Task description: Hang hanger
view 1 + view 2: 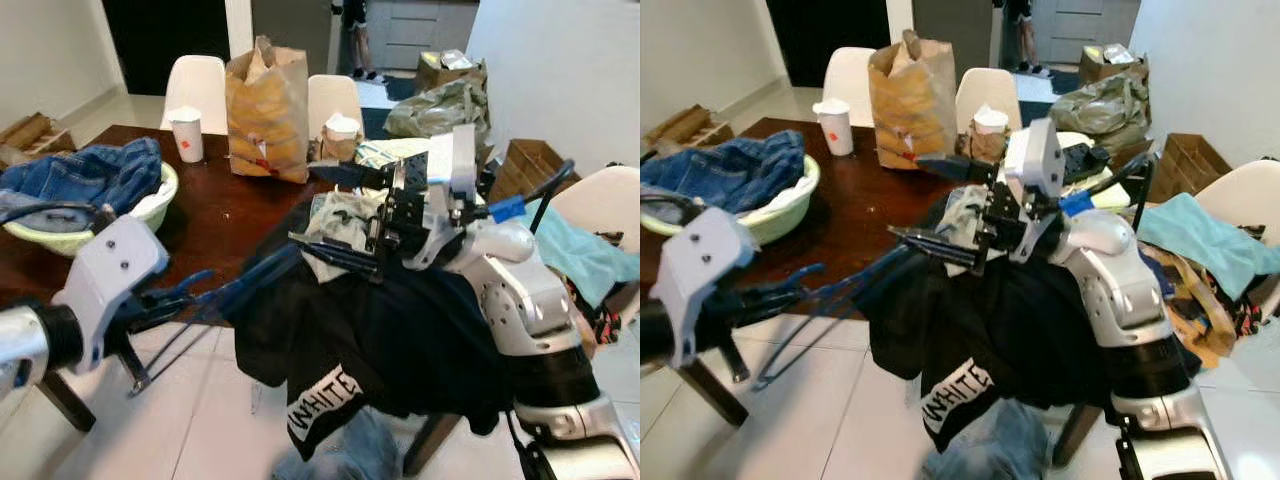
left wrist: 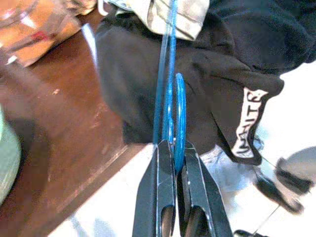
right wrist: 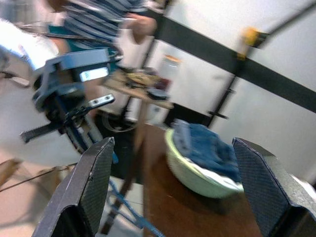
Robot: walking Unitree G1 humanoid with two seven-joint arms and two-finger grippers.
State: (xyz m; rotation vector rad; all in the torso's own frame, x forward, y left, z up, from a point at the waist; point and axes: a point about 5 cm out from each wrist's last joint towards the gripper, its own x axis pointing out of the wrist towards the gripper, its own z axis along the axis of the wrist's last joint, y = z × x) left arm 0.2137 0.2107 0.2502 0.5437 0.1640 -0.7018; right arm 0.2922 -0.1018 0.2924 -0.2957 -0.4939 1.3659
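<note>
In the lower left of the head view the left gripper (image 1: 165,300) was clamped on a blue hanger (image 1: 235,285); the left wrist view showed its fingers (image 2: 160,197) pressed together on the hanger's blue wire. The hanger reached from there toward the middle of the frame, its far end against a black garment (image 1: 400,340) that drooped over the near edge of the dark wooden table (image 1: 210,215), white lettering on its hanging corner. Just above the garment, centre right, the right gripper (image 1: 335,215) stood with its fingers wide apart. At mid-left on the table sat a pale green bowl (image 1: 150,212) heaped with blue jeans (image 1: 85,175). Farther back, top centre, stood a white cup (image 1: 186,133) and a brown paper bag (image 1: 268,110).
</note>
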